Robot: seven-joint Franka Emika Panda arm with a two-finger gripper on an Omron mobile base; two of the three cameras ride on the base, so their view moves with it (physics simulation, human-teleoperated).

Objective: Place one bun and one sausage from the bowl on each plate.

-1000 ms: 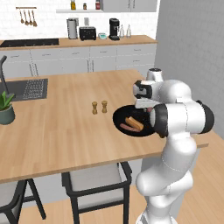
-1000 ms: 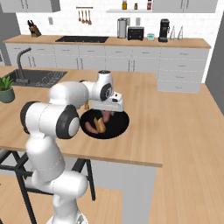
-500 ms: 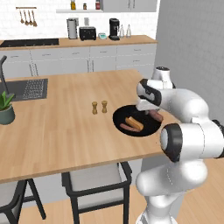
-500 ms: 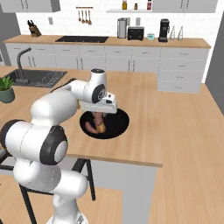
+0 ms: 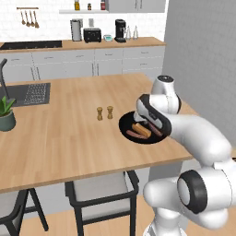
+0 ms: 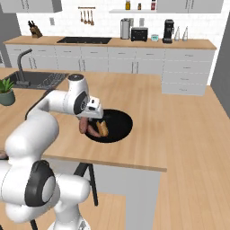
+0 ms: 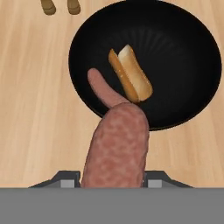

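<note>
**A:** What did your gripper [image 7: 113, 175] have hold of?

**B:** You had it closed partway on 1 sausage [image 7: 117, 146]. In the hand view that reddish-brown cylinder rose between the 2 jaws and ran up toward the bowl [image 7: 183, 48], close to the lens.

**A:** And from the base?

**B:** In the right base view your gripper [image 6: 83, 128] hung over the near-left rim of the black bowl [image 6: 120, 121], with the sausage [image 6: 82, 126] pointing down from it. I couldn't tell whether it was clear of the bowl's rim. In the left base view your white hand covered the far side of the bowl [image 5: 126, 126].

**A:** What was left in the bowl?

**B:** In the hand view, 1 bun [image 7: 130, 78], split and lying on a slant near the bowl's middle, and a 2nd sausage [image 7: 103, 89] just beside it, its near end hidden behind the one you held. The left base view showed the bun [image 5: 141, 130] too, with a slim sausage [image 5: 135, 134] in front of it and another reddish one [image 5: 157, 131] beside it.

**A:** Where did the bowl sit?

**B:** On the wooden island counter [image 5: 64, 133], near its front edge. 2 small brown shakers [image 5: 104, 113] stood to its left, close to it, and they showed at the top of the hand view as well [image 7: 61, 6].

**A:** Anything else on your counter?

**B:** A potted plant [image 5: 6, 115] at the far left, near the sink [image 5: 28, 93].
</note>
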